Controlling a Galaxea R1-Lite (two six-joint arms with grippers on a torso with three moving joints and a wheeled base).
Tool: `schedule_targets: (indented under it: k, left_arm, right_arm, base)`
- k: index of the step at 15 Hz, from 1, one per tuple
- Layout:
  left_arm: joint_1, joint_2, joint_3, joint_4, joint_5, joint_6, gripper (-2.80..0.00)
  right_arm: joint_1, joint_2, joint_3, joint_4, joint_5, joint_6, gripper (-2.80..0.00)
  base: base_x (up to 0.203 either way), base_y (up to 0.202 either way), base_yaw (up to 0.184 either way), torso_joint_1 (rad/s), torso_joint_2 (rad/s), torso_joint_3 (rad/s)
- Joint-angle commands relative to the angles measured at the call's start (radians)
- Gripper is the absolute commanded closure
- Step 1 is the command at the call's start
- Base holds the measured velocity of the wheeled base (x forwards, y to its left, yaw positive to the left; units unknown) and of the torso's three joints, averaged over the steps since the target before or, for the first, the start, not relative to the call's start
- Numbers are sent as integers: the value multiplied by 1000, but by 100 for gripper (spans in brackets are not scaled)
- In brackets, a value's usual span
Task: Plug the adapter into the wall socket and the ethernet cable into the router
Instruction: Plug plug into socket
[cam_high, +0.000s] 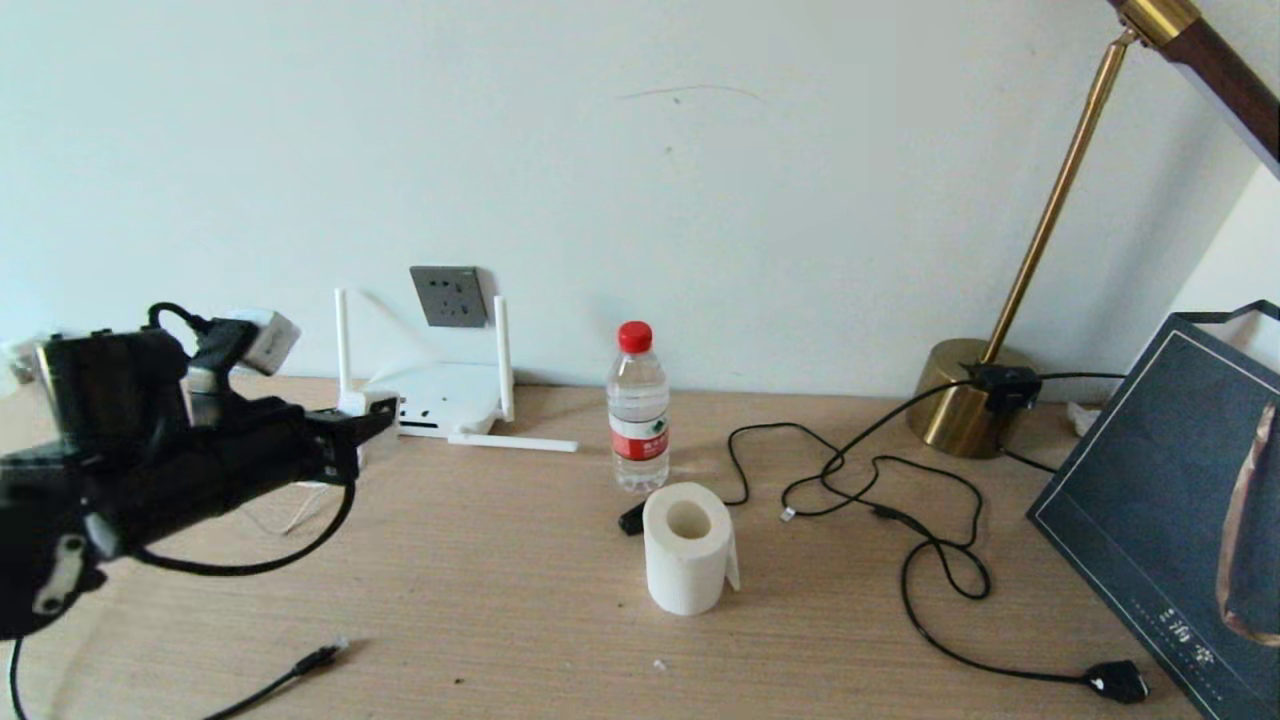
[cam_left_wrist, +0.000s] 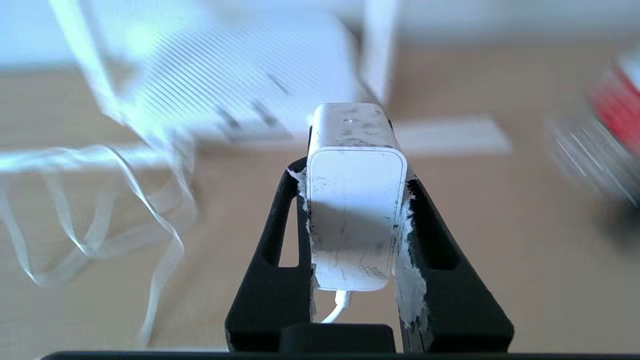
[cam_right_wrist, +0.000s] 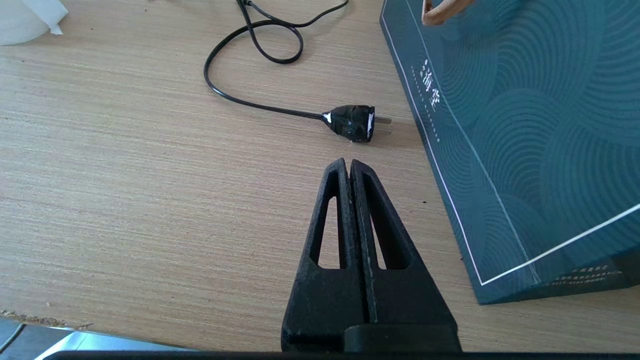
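Holding the adapter (cam_left_wrist: 355, 200) between its fingers above the bench (cam_high: 500, 600), left hand (cam_left_wrist: 356, 165) near the router (cam_high: 440, 395), wall socket (cam_high: 449, 296) just behind it, ethernet cable (cam_high: 300, 668) lying at bench front, right hand (cam_right_wrist: 350, 167) closed, empty, near a black plug (cam_right_wrist: 352, 123).

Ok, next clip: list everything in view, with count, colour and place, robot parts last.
adapter: one, white, in left gripper
wall socket: one, dark grey, on wall behind router
router: one, white, desk rear left
ethernet cable: one, black, front left
water bottle: one, clear, red cap, centre
toilet-paper roll: one, white, before bottle
lamp: one, brass, rear right
lamp cord: one, black, right, unplugged
gift bag: one, dark teal, far right
left gripper: black, shut, near router
right gripper: black, shut, above desk beside gift bag
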Motion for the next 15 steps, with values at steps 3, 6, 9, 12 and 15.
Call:
schedule_targets:
  k: [3, 6, 9, 12, 15]
  left_arm:
    - [-67, 335, 12, -587, 186, -56, 0]
    - [-83, 422, -143, -631, 210, -73, 0]
    - [-89, 495, -249, -654, 210, -73, 0]
    - [-94, 532, -287, -656, 205, -72, 0]
    - [-91, 541, -313, -656, 201, -71, 0]
  right_arm:
    - [0, 0, 0, 2, -1, -1, 0]
    - [0, 0, 0, 2, 1, -1, 0]
    - [0, 0, 0, 2, 1, -1, 0]
    - [0, 0, 0, 2, 0, -1, 0]
    - [0, 0, 0, 2, -1, -1, 0]
  base:
    - [0, 0, 0, 0, 0, 0]
    - [0, 0, 0, 0, 0, 0]
    - [0, 0, 0, 0, 0, 0]
    - [0, 0, 0, 0, 0, 0]
    - [0, 0, 0, 0, 0, 0]
